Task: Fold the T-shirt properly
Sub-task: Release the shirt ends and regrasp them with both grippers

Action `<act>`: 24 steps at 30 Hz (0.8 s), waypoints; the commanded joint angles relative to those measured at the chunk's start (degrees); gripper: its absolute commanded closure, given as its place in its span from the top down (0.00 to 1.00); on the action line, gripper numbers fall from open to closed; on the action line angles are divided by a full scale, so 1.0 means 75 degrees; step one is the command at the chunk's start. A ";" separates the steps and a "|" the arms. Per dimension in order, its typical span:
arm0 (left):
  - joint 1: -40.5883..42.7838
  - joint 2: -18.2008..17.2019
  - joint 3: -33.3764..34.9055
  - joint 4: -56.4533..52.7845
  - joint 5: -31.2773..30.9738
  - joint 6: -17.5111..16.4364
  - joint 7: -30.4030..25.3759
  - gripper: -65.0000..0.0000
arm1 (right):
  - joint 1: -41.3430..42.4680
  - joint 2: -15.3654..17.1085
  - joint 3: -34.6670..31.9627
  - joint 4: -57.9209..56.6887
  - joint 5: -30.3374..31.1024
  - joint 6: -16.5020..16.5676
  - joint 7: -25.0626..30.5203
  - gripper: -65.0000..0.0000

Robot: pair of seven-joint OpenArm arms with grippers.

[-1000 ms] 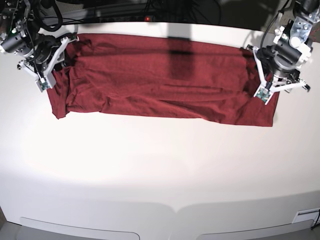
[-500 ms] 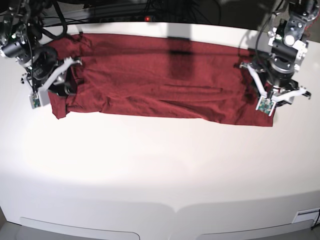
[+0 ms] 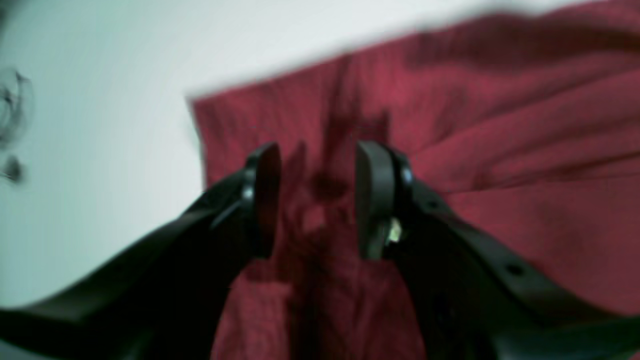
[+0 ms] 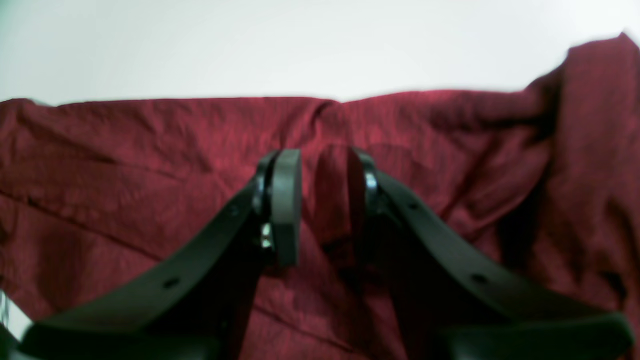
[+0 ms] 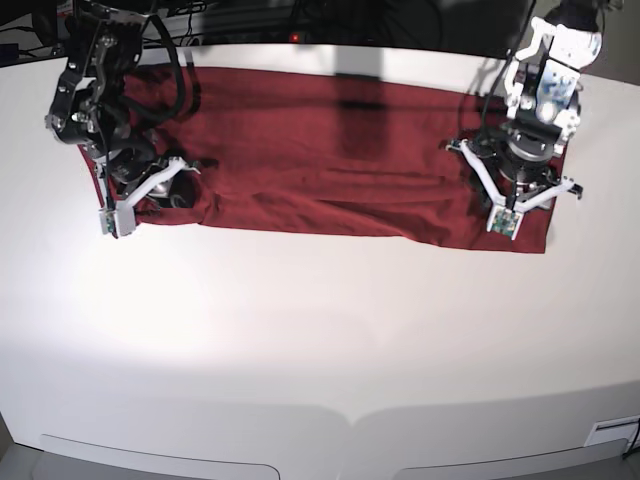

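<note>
- The right gripper (image 5: 150,195) has been carried inward from the shirt's (image 5: 330,160) end, and that end has stayed where it was, so the corner lying beyond it on the table (image 5: 320,330) is still seen.
- The left gripper (image 5: 515,195) has been shifted inward from the other end, and no cloth is held between its pads (image 3: 372,200).

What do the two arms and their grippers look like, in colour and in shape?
Both arms are dark, with black cables along them. In the base view, the left gripper and the right gripper have white frames. In the wrist views, the fingers are black, with flat oval pads and small screws.
</note>
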 commanded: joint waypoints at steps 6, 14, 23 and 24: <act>-0.0702 0.0254 -0.0050 -0.1673 0.0067 0.0070 -0.0070 0.37 | 0.0079 0.0082 -0.0294 -0.0248 -0.0306 0.0066 0.0338 0.26; -0.0927 0.0391 -0.0050 -0.2340 0.0096 0.0029 -0.0041 0.37 | 0.1014 0.0187 -0.1239 -0.2066 -0.1061 0.0066 0.0903 0.26; -0.1131 0.0393 -0.0050 -0.2340 0.0096 0.0055 -0.0213 0.37 | 0.2556 0.0210 -0.1300 -0.3847 -0.1818 -0.0358 0.1174 0.26; -0.1215 0.0391 -0.0050 -0.2343 0.0096 0.0052 -0.0204 0.37 | 0.2556 0.0207 -0.1300 -0.3850 -0.1813 -0.0358 0.1186 0.26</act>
